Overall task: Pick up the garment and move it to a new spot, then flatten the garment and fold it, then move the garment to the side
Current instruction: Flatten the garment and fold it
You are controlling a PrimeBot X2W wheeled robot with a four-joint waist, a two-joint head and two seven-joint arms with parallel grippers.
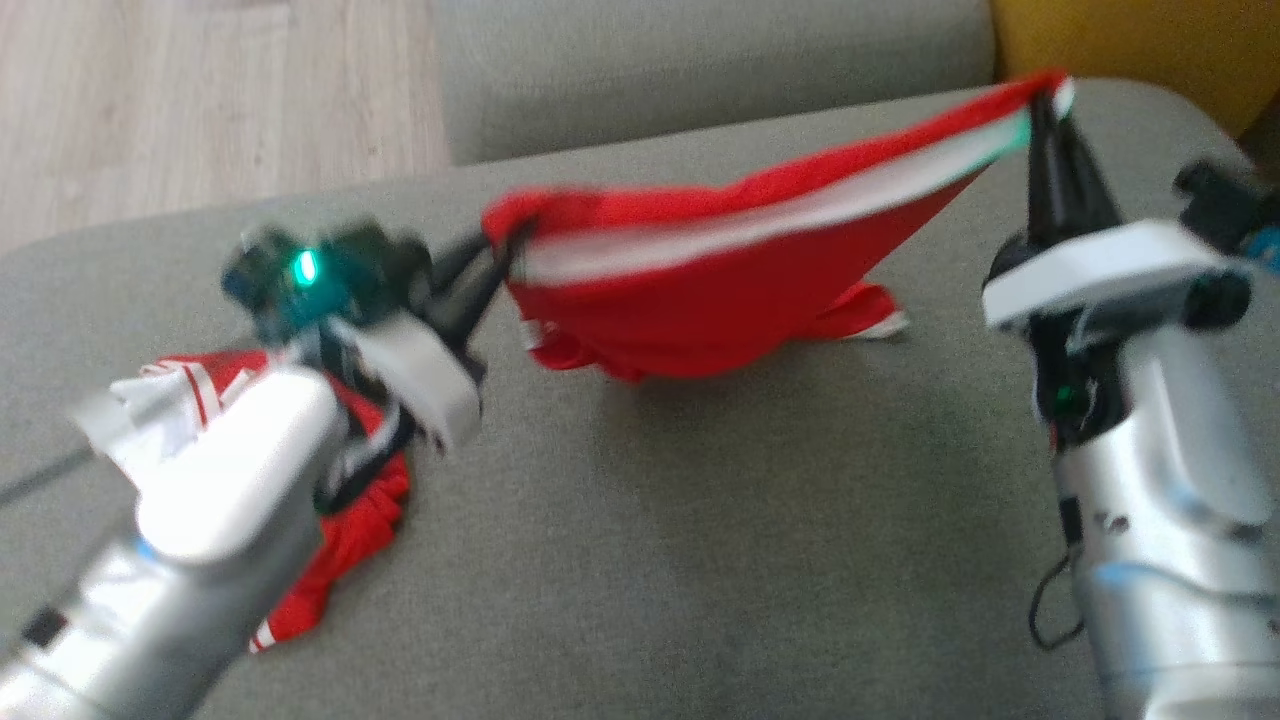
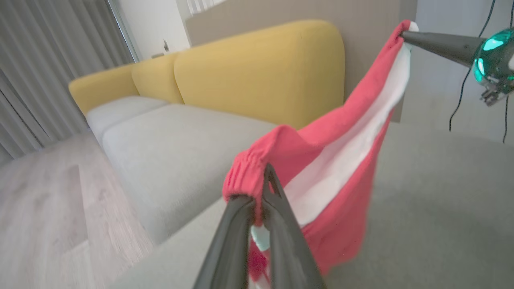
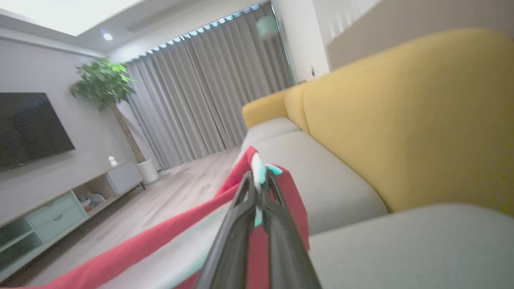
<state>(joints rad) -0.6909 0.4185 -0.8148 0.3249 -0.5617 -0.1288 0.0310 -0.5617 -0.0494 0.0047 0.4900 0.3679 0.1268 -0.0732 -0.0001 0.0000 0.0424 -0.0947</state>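
Note:
The garment, a red jersey (image 1: 350, 530) with white sleeves and stripe trim, lies crumpled on the grey cushion at the lower left, partly hidden under my left forearm. Neither gripper holds it. Smaller red shorts (image 1: 720, 290) with a white band hang stretched between both grippers above the cushion, their lower edge sagging onto it. My left gripper (image 1: 505, 245) is shut on the shorts' left end, a gathered red hem (image 2: 245, 168). My right gripper (image 1: 1045, 100) is shut on the right end, held higher. In the right wrist view, the shorts (image 3: 140, 245) trail away from the shut right gripper (image 3: 257, 176).
The grey sofa cushion (image 1: 700, 560) spreads wide under the shorts. A yellow backrest (image 2: 261, 72) rises behind it. Wooden floor (image 1: 200, 100) lies past the cushion's far left edge. A TV (image 3: 28, 128), a plant (image 3: 104, 80) and a low cabinet (image 3: 60, 208) stand across the room.

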